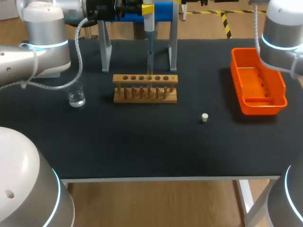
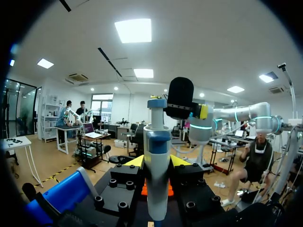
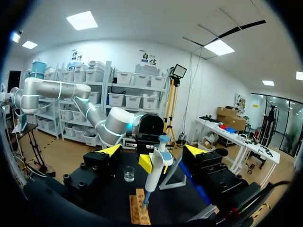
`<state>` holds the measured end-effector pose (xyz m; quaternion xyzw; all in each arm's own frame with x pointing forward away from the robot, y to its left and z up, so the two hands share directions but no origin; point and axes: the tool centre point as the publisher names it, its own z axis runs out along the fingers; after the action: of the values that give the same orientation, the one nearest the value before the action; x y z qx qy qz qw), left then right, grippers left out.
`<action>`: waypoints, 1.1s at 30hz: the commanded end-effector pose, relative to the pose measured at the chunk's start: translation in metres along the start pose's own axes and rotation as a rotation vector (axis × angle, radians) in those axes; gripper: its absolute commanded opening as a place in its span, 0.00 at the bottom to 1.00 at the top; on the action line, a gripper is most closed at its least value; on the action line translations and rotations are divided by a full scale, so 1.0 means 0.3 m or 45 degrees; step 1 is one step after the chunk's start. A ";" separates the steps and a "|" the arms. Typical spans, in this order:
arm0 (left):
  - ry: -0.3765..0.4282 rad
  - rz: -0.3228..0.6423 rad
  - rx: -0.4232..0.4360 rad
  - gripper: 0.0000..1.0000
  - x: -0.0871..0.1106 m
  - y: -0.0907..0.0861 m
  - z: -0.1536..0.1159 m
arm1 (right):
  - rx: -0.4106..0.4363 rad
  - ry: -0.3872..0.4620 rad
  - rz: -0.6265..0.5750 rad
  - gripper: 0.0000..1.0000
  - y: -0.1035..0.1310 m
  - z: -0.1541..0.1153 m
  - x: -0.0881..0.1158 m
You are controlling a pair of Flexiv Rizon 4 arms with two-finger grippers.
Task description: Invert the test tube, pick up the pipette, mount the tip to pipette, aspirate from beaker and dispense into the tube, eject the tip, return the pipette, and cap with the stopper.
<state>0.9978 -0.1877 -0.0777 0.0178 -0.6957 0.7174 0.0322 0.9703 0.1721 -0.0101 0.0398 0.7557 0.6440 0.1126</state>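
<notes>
Wooden rack (image 1: pixel 145 88): is sitting at the middle of the table (image 1: pixel 142 151), towards its far edge, with the pipette's lower end reaching down to one of its holes.
Pipette (image 1: pixel 148 21): is hanging upright over the rack, off the blue stand (image 1: pixel 163 12) at the far edge, so the pick-up is looking done.
Left gripper (image 2: pixel 157 163): is clamping the pipette's body between both yellow-tipped fingers.
Right gripper (image 3: pixel 152 151): is hanging with fingers spread wide, gripping nothing, facing the rack.
Test tube: is too clear to pick out; I cannot tell whether it is standing in the rack under the pipette.
Beaker (image 1: pixel 75 94): is standing near the left edge with clear liquid in it, well apart from the pipette.
Stopper (image 1: pixel 204 117): is lying alone right of the table's middle, so capping is not yet done.
Orange bin (image 1: pixel 258 82): is sitting by the right edge.
Progress: judging by the pipette's place over the rack, the work is probably sitting at the dispensing step; tip ejection, returning the pipette and capping are all waiting.
</notes>
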 end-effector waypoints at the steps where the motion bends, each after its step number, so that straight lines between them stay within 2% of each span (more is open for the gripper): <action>1: -0.002 0.001 0.001 0.00 0.000 0.000 0.001 | 0.001 0.008 -0.002 0.00 0.020 0.029 -0.012; 9: -0.002 0.001 0.001 0.00 0.000 0.000 0.001 | -0.018 0.018 0.000 0.00 0.044 0.062 -0.033; 15: -0.002 0.001 0.001 0.00 0.000 0.000 0.001 | -0.061 0.068 -0.016 0.00 0.065 0.087 -0.041; 33: -0.002 0.001 0.001 0.00 0.000 0.000 0.001 | -0.132 0.223 0.099 0.00 0.086 0.175 -0.079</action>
<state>0.9979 -0.1877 -0.0777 0.0178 -0.6957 0.7174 0.0321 0.9955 0.2191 0.0098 0.0145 0.7241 0.6888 0.0330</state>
